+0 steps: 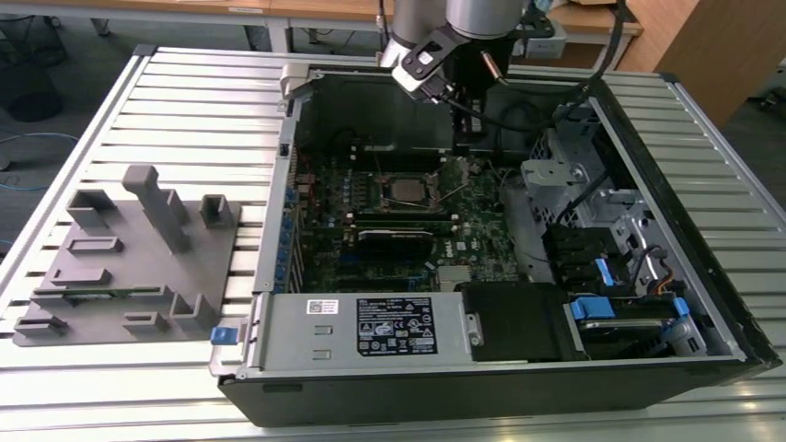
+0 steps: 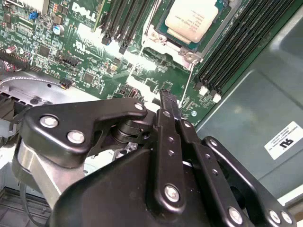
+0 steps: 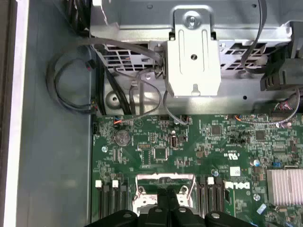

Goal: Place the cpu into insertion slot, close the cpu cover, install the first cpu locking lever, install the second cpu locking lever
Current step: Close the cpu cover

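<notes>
Tool (image 2: 168, 98), fingers drawn narrow with nothing between them, hovering over the green motherboard (image 2: 94, 71); cpu (image 2: 191, 18) seated in the insertion slot (image 2: 160, 39), memory sticks (image 2: 236, 47) alongside.

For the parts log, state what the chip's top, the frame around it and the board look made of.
The chip: metal by the look, dull pale silver top with a soft sheen. The frame: thin sheet metal, probably steel, bright silvery with sharp glints. The board: green glossy laminate, likely fibreglass, studded with small soldered parts.
</notes>
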